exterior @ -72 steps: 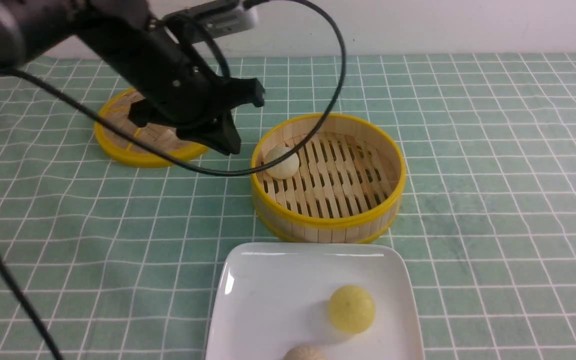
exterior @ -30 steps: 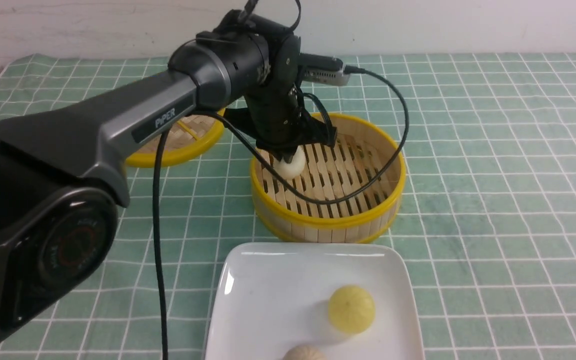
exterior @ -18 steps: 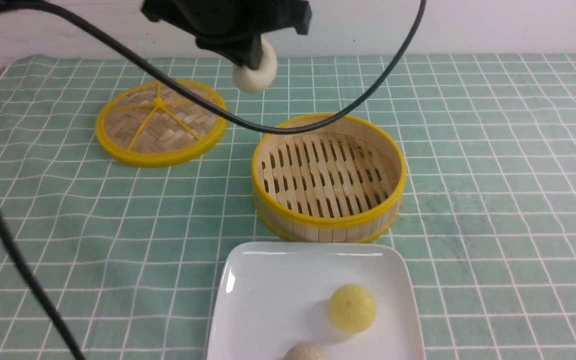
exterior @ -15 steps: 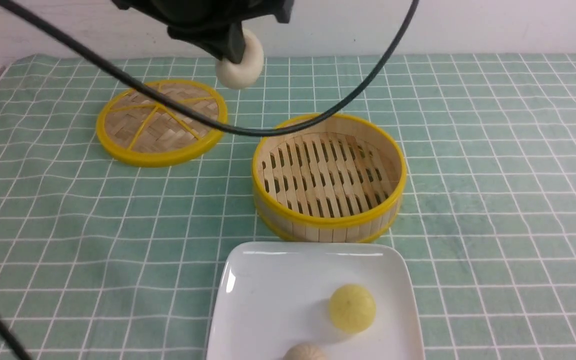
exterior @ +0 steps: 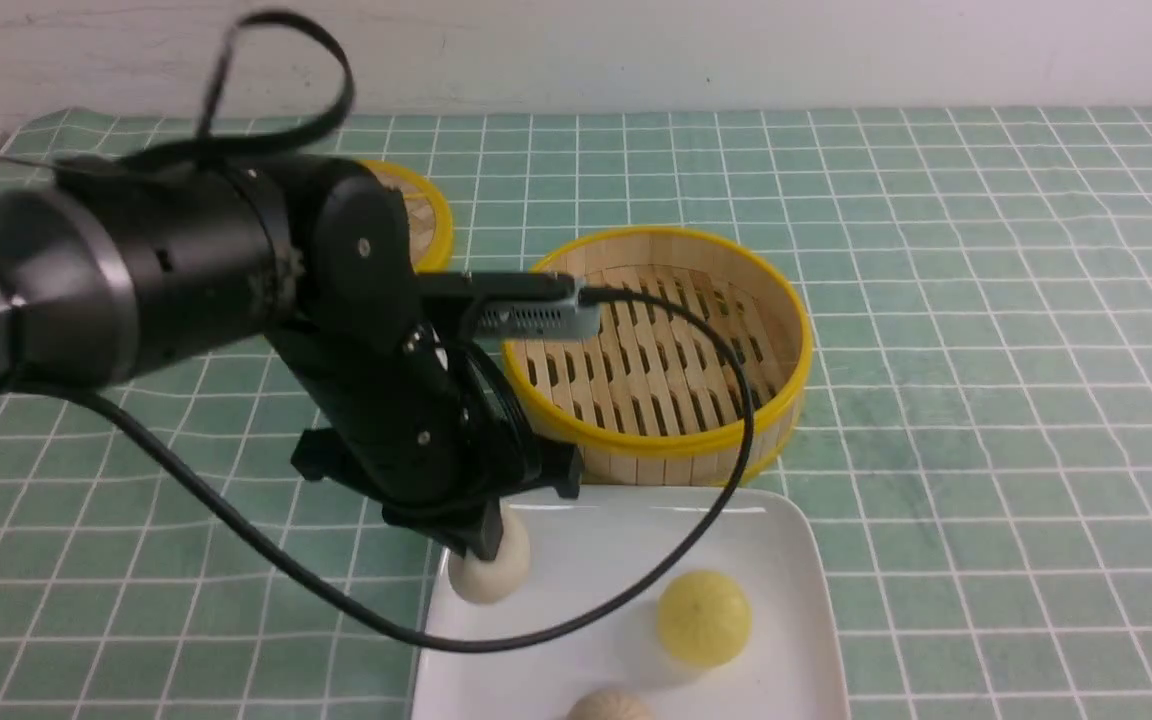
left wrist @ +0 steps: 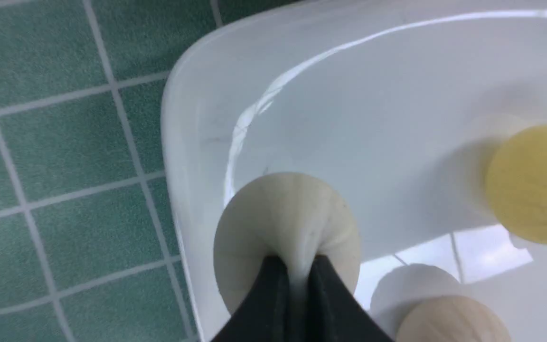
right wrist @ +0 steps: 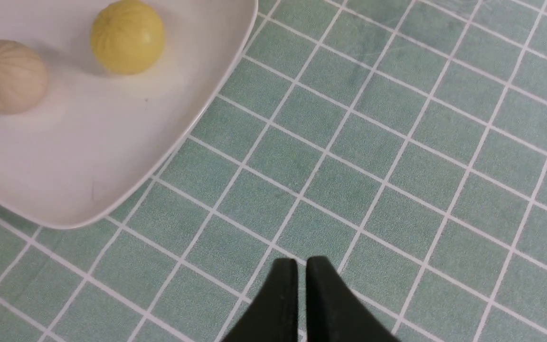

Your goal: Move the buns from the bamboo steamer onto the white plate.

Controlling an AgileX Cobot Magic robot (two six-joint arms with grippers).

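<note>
The left gripper pinches the soft, round cream bun over the shiny white square plate, at its ten o'clock side. The round yellow bun sits on the plate at two o'clock. The ball-like buns have no long side. The round wooden steamer has floor slits. The right gripper has its tips a little apart, pinching nothing.
</note>
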